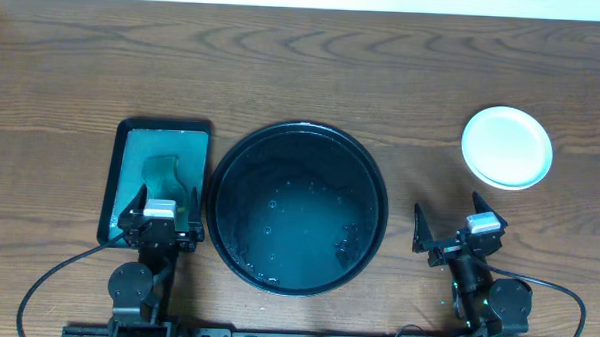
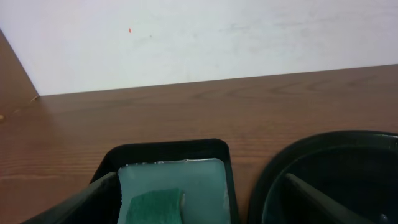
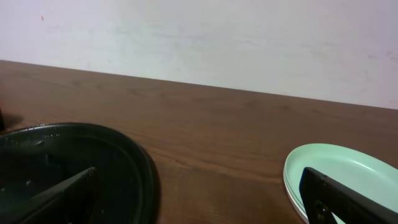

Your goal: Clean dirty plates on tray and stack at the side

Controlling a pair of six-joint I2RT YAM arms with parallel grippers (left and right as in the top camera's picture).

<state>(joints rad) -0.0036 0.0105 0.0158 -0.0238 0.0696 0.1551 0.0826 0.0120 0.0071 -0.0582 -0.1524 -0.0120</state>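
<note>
Plates [image 1: 507, 146] are off the tray [image 1: 300, 164], stacked on the wooden table [image 1: 313, 69] to its right. The stack is ahead and slightly right of the right gripper [image 1: 448, 226], near it but not touching. Right jaws are spread wide with nothing between them.

Left gripper [image 1: 165, 209] hangs over the near end of the small tray [image 1: 161, 125], jaws also wide and empty, with the sponge [image 1: 165, 174] just ahead of the fingers.

Materials:
- Plates are round, shallow and smooth. The top one reads white from overhead and mint green from the right wrist. The count in the stack can't be told.
- Tray is round, glossy black with a raised rim, and beaded with water drops.
- Small tray is rectangular and dark, with a pale wet floor.
- Sponge is green and coarse.
- Table has a brown wood grain.
</note>
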